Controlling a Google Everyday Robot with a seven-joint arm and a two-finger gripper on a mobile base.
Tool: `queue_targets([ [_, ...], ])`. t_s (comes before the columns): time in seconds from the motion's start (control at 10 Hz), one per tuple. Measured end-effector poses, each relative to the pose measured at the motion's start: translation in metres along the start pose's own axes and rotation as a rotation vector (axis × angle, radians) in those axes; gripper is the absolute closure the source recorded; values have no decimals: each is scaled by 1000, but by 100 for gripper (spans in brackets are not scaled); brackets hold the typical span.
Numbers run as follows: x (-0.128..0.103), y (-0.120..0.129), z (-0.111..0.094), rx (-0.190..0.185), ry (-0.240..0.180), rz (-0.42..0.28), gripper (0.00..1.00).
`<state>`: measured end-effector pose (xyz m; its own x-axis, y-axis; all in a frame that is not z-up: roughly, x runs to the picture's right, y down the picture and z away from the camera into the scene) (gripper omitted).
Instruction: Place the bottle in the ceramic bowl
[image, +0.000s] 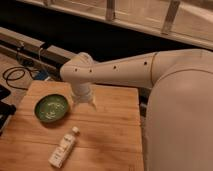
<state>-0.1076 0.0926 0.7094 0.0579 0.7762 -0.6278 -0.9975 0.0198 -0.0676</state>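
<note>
Bottle lies lower left, not yet in ceramic bowl; your gripper, center-left, holds nothing, opening unclear.

White gripper beside seemingly speckled green bowl

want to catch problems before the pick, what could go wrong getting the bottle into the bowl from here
1. The bottle lies on its side on the wooden table, so it may roll away when the gripper, hovering beside the ceramic bowl, closes on it.
2. The bottle looks about as long as the bowl is wide, so it could end up propped on the rim or tip out.
</note>
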Motion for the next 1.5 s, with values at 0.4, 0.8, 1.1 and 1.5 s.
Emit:
queue_targets([
  [0.4, 26, 47, 29, -23, -17, -69, 35],
  [0.8, 34, 53, 36, -14, -11, -79, 35],
  [1.1, 34, 55, 38, -19, -4, -89, 35],
  [1.5, 75, 92, 76, -29, 58, -181, 35],
])
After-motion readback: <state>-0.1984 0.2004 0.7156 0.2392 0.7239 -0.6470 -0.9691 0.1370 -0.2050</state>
